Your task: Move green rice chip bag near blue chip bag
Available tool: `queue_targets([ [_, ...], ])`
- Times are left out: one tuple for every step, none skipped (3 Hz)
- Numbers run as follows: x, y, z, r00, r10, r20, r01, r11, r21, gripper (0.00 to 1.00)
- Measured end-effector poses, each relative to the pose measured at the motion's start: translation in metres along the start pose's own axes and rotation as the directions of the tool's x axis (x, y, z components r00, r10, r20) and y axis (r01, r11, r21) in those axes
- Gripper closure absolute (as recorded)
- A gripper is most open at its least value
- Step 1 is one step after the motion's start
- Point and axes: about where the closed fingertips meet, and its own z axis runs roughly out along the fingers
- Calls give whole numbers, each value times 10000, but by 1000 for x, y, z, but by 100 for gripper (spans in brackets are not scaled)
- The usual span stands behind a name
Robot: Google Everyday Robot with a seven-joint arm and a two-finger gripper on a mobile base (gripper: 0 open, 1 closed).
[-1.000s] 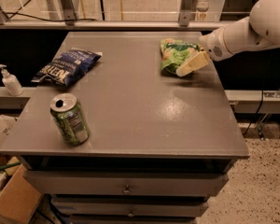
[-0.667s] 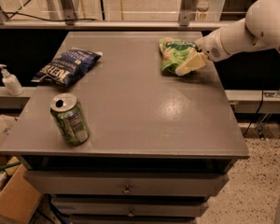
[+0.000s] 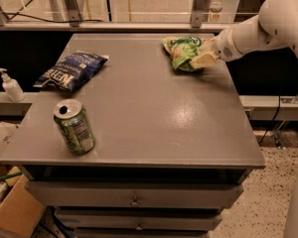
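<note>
The gripper, far right, clamps its fingers on the green rice chip bag, one finger hidden.

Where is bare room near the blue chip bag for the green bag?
Open grey tabletop lies between the flat navy-blue chip bag and the crinkled green rice chip bag, and right of the green soda can. Crowded only far right, where the gripper sits at that bag.
</note>
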Motion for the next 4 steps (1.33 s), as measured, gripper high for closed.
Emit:
queue_targets([
  [-16, 6, -5, 9994, -241, 229, 244, 9996, -147, 100],
  [-71, 32, -24, 9892, -973, 1100, 1050, 9922, -666, 100],
  [-121, 56, -46, 9632, -1657, 2116, 1897, 9769, -984, 100],
  [-149, 79, -47, 9460, -2278, 2305, 2591, 9589, -1158, 100],
])
